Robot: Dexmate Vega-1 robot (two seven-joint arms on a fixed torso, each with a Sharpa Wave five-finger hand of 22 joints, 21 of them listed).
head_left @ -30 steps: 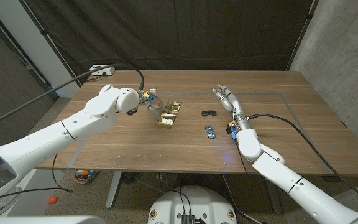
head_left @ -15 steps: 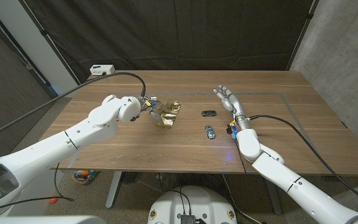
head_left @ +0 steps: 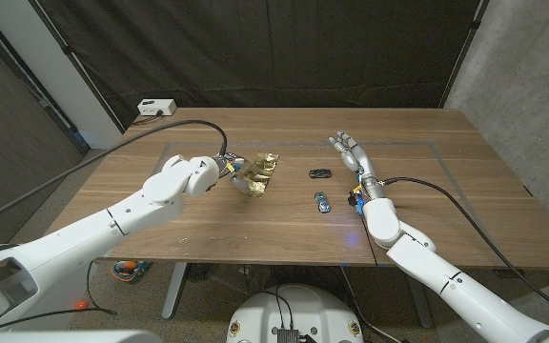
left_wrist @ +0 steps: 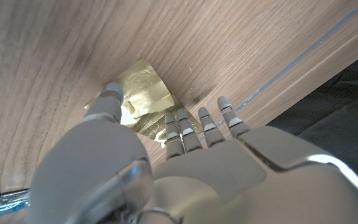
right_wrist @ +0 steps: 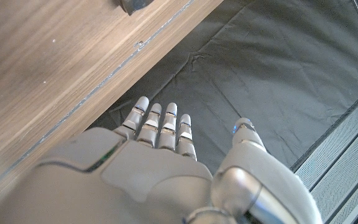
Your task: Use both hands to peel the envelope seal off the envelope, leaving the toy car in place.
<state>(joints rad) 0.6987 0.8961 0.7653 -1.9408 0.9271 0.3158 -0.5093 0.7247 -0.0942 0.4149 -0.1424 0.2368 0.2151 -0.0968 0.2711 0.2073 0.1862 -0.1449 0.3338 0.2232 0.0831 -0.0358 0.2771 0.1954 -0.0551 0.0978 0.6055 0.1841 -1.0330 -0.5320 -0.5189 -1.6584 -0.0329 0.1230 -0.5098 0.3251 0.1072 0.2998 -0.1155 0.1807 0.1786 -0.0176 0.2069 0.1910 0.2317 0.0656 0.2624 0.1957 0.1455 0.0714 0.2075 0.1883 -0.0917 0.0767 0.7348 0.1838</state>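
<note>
Far left on the wooden table (head_left: 255, 224), near its far edge, a white power strip (head_left: 156, 107) sits with a cable running off it.

Your left hand (head_left: 234, 171) has reached in from the left and sits at the gold envelope (head_left: 260, 171), left of the table's centre. In the left wrist view the left hand (left_wrist: 166, 162) has its fingertips (left_wrist: 180, 118) down on one edge of the gold envelope (left_wrist: 138, 102) and its thumb on the opposite side, so the foil lies between them. You are pressing on it, but I cannot tell whether it is truly pinched or only touched. The envelope lies crinkled on the wood, and the seal cannot be made out separately.

Right of the envelope, well apart from it, a dark toy car (head_left: 320, 173) sits near the table's middle. Just nearer you and slightly right lies a blue toy car (head_left: 322, 201). Neither hand touches either car.

Your right hand (head_left: 352, 152) is stretched out on the right side of the table, fingers pointing to the far edge and spread apart, holding nothing. The dark car is just to its left. In the right wrist view the right hand (right_wrist: 160, 162) shows fingers extended side by side past the table's far edge toward the black curtain (right_wrist: 278, 68).
</note>
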